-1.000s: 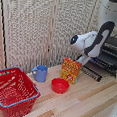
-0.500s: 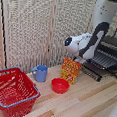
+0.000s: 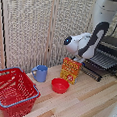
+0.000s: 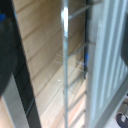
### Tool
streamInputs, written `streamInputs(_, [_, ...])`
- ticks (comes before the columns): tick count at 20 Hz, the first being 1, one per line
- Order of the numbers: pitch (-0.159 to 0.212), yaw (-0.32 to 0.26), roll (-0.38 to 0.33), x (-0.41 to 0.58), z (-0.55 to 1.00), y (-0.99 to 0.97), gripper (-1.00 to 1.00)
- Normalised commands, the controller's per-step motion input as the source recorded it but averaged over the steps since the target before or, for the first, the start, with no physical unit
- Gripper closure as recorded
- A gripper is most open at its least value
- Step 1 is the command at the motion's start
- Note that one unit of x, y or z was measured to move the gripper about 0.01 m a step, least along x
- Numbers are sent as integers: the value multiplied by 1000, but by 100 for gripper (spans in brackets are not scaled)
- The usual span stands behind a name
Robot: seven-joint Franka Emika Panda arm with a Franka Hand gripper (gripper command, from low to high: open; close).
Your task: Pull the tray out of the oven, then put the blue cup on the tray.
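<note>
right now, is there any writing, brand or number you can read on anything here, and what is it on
None can be read.
Orange box: its front carries a printed pattern, too blurred to make out as words.
Oven: no readable label or dial marks at this size.
Blue cup, red bowl, red basket: no lettering visible.
Wrist view: blurred rack bars and wood only, no text.

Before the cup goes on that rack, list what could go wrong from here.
1. The orange box stands close to the open oven door; an arm swing toward the blue cup might topple it.
2. The tray is wire bars, so the cup may sit unsteadily.
3. The red bowl lies near the likely carry path.
</note>
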Motion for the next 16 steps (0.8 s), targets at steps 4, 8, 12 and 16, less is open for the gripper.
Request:
streamInputs(4, [-1, -69, 38, 158, 962, -20, -100])
streamInputs(8, [-25, -79, 73, 196, 852, 37, -100])
streamInputs(12, [-118, -209, 14, 151, 601, 297, -100])
streamInputs(16, [-98, -197, 122, 76, 504, 373, -100])
